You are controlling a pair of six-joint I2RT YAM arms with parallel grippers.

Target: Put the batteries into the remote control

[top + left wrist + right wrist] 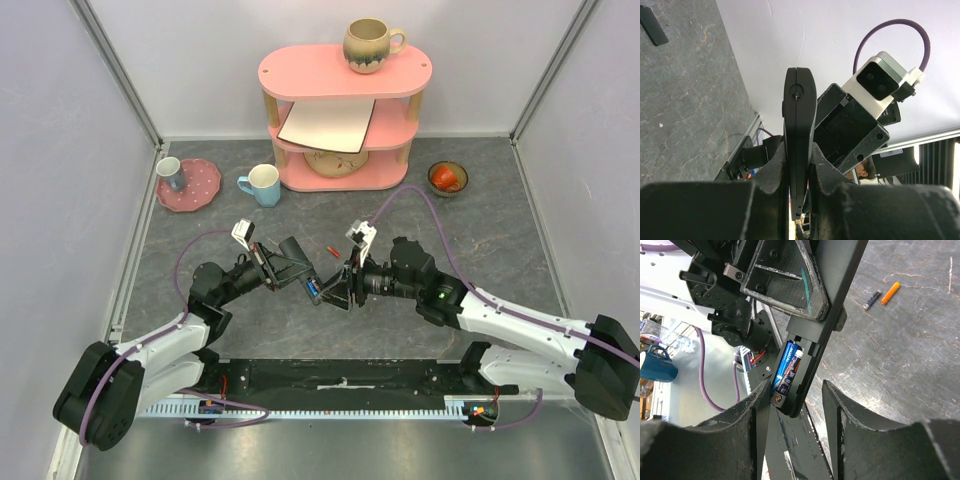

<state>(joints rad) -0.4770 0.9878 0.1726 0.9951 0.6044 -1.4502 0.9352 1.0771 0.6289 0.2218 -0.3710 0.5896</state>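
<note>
Black and slim, the remote control [799, 125] is clamped edge-on between the left fingers [767, 175] at frame centre. Its open bay holds a blue battery [788, 371]. The right fingers [850, 440] stand wide apart, the remote's lower end between them. A dark battery [871, 299] and an orange battery [890, 293] lie on the grey surface [900, 365], upper right.

White-and-black left arm [160, 345] reached toward 2 o'clock, left gripper [799, 160] clamped on a slim black remote control [799, 110]. Right arm [520, 318] reached toward 10 o'clock, right gripper [795, 395] fingers spread apart.
</note>
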